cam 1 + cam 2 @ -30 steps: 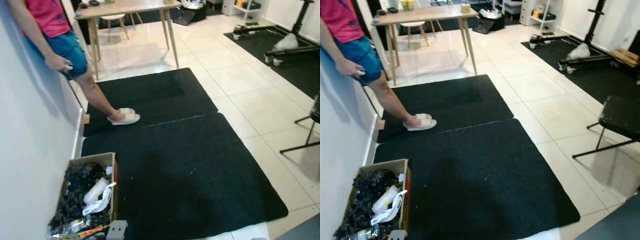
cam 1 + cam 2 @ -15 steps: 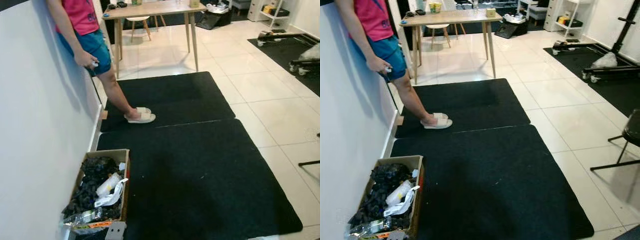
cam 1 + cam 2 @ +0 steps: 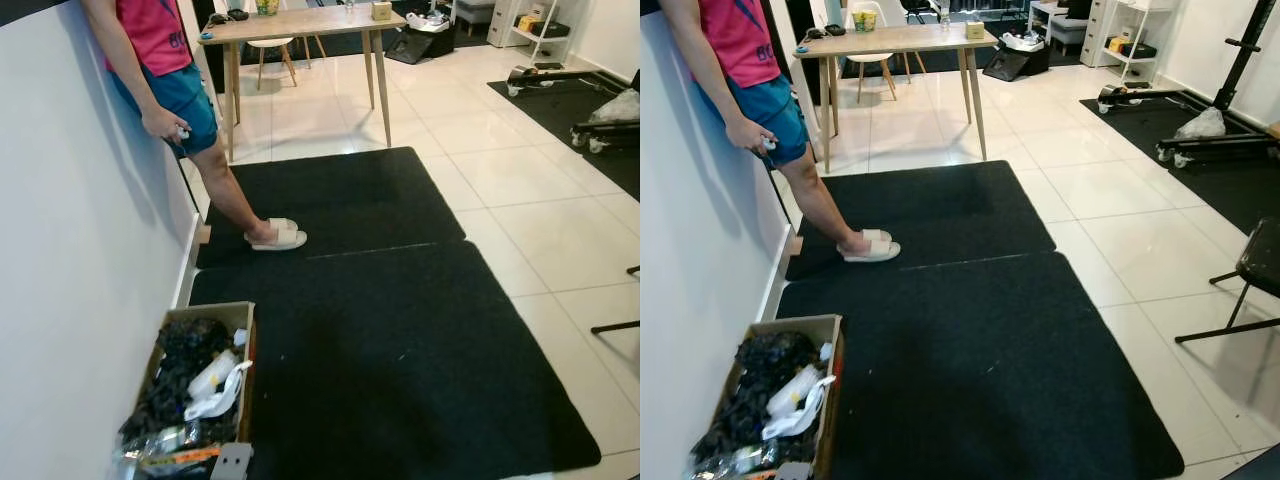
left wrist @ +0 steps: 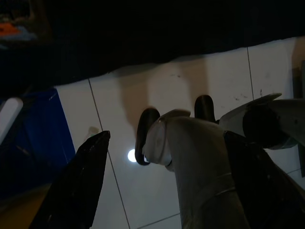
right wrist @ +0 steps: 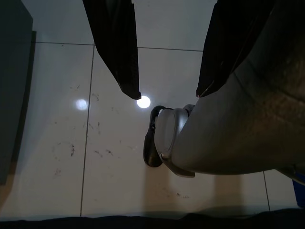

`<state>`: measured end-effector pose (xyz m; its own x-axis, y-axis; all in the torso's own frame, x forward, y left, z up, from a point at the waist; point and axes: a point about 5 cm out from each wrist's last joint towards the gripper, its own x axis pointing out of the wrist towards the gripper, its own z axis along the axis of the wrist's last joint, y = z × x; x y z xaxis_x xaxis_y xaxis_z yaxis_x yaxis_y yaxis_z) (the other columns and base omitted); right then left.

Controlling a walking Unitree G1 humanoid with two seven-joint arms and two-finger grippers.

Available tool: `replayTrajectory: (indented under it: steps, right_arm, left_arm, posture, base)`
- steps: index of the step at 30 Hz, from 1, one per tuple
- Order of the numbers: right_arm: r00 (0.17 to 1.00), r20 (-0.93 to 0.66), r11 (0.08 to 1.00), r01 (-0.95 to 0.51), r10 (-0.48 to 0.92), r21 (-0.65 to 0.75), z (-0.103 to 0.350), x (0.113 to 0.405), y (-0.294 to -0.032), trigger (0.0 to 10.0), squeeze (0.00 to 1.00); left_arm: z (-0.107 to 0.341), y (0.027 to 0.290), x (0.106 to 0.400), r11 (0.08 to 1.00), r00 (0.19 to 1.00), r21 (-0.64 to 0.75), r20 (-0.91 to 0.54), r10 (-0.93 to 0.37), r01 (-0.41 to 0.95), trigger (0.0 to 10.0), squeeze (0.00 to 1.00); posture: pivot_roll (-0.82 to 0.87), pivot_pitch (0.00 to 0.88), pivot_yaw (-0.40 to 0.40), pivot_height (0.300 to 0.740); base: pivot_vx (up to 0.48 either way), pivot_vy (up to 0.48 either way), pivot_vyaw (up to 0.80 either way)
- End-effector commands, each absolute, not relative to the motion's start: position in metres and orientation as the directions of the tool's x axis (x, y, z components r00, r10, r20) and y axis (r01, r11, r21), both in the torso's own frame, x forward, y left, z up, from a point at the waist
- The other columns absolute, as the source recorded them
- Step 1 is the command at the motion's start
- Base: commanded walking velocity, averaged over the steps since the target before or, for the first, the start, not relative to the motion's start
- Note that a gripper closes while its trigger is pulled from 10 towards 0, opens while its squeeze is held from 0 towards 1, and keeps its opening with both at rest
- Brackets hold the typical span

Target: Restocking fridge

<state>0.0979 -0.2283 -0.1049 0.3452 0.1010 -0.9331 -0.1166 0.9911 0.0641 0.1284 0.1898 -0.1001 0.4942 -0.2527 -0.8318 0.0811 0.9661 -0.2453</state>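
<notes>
My left gripper (image 4: 167, 138) hangs open over white floor tiles, its two black fingers (image 4: 78, 183) spread wide, with my own leg and foot (image 4: 147, 136) below it. My right gripper (image 5: 167, 94) is open too, with nothing between its fingers (image 5: 119, 47); it points down at the tiles beside my other foot (image 5: 159, 136). An open cardboard box (image 3: 205, 311) stands on the floor by the wall at lower left. It holds dark items and a pale plastic bottle (image 3: 212, 375).
A person (image 3: 165, 60) in slippers (image 3: 275, 236) leans on the white wall (image 3: 70, 250) at left. Two black mats (image 3: 400, 350) cover the floor ahead. A wooden table (image 3: 300, 22) stands beyond them. A black chair (image 3: 1255, 265) and gym gear (image 3: 1200, 125) are at right.
The camera has turned left, so the wall takes up more of the picture and the chair has slid toward the right edge. Nothing in the room has visibly moved.
</notes>
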Motion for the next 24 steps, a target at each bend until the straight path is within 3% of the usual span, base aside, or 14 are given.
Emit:
replayTrajectory:
  steps: [1,24]
  right_arm:
    - [0.338,-0.935,0.989,-0.127,0.109,0.070,-0.1061,0.0964,-0.2249,10.0,0.00]
    - [0.334,-0.936,0.989,-0.128,0.112,0.073,-0.1064,0.0952,-0.2247,10.0,0.00]
  left_arm:
    - [-0.0998,0.1939,0.1271,0.967,0.498,-0.242,-0.831,-0.248,0.077,10.0,0.00]
    - [-0.1002,0.1917,0.1262,0.965,0.497,-0.251,-0.829,-0.256,0.080,10.0,0.00]
  posture:
    - [-0.01,0.000,0.000,0.740]
    - [-0.01,0.000,-0.001,0.740]
  base:
    - [0.356,0.000,0.00]
    - [0.358,0.000,0.00]
